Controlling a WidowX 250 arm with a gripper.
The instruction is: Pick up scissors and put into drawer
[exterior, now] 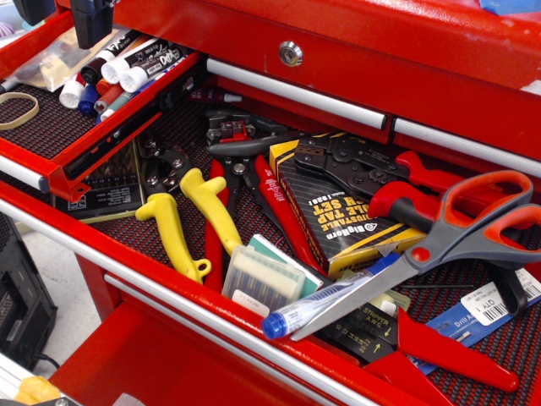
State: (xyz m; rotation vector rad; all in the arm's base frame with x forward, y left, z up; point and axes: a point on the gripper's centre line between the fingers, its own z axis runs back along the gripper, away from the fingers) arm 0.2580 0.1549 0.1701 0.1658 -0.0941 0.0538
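Observation:
The scissors [420, 254] have long silver blades and grey handles with red-orange loop linings. They lie in the open lower drawer [169, 292] of a red tool chest, at the right. They rest on other tools, with the blades pointing to the lower left. My gripper [63, 10] is at the top left edge, above the upper small drawer, far from the scissors. Only its two dark fingertips [91, 21] show. They stand apart with nothing between them.
The lower drawer also holds yellow-handled pliers [182, 224], red-handled pliers [275, 207], a tap set box [338, 224], a blue pen [325, 304] and a bit case [262, 279]. The upper small drawer [93, 139] holds markers [127, 68] and a rubber band [17, 110].

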